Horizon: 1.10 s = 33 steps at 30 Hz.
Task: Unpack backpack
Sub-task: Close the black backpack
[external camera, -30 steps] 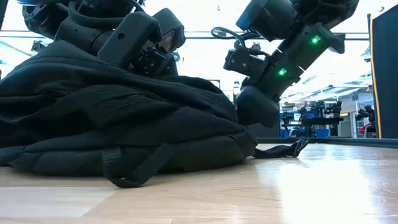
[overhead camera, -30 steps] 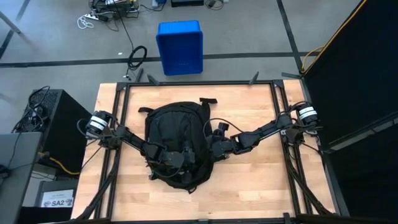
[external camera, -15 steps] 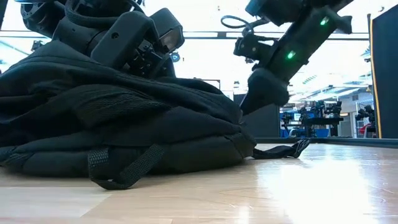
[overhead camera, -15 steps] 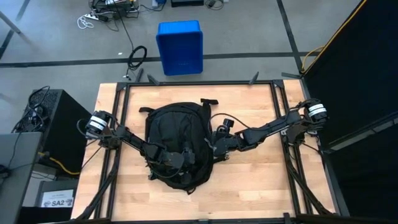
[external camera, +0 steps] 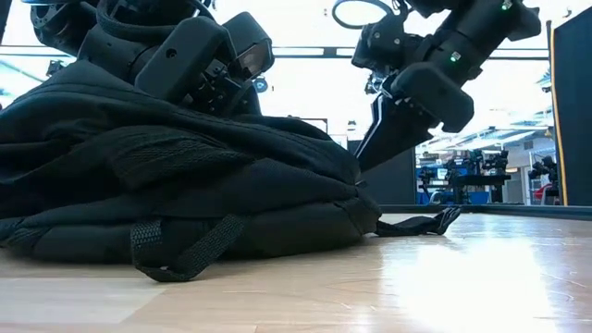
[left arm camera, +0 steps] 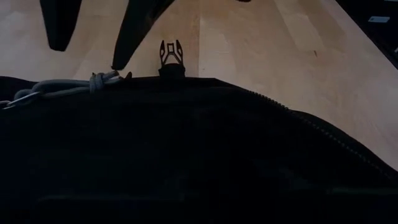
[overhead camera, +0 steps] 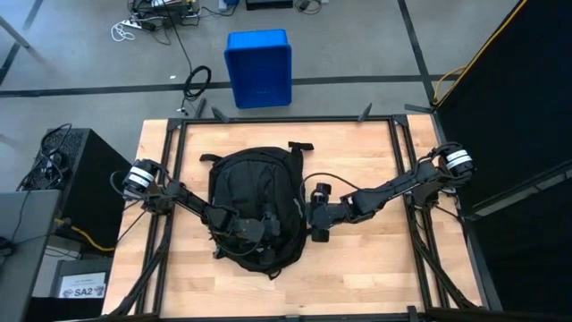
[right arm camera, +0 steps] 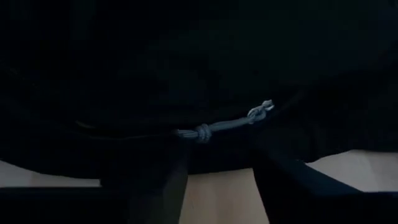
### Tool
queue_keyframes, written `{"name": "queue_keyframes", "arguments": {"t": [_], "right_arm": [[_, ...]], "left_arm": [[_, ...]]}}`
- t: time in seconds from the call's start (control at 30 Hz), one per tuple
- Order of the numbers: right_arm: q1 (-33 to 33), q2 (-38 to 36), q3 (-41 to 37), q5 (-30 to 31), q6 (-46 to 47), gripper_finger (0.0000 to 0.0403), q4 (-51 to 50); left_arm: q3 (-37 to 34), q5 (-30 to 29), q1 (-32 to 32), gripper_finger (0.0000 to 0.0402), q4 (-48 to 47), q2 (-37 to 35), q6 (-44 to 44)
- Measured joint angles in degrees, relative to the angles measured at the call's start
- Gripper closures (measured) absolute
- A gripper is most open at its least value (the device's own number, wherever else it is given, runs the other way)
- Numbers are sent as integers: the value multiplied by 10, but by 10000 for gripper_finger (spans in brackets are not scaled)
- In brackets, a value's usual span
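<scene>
On table centre: backpack lying flat.
Left pincer pressed into its near part, grip not discernible; right pincer at its right edge, fingers parted, straddling a grey zipper cord, nothing held.

Beyond the far edge of the light wooden surface we see a blue plastic bin standing on the grey floor, with a coil of black cable just beside it. A black cabinet sits at one side of the surface, a tall black panel at the other.
</scene>
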Motion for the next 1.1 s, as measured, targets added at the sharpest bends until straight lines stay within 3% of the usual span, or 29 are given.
{"name": "queue_keyframes", "arguments": {"t": [0.23,0.7,1.1], "right_arm": [[0,4,0,-1,43,216,15],[7,7,0,-21,6,185,65],[3,30,0,128,0,214,12]], "left_arm": [[0,-1,0,355,0,0,0],[-1,-1,0,355,1,0,0],[-2,-2,0,355,10,0,1]]}}
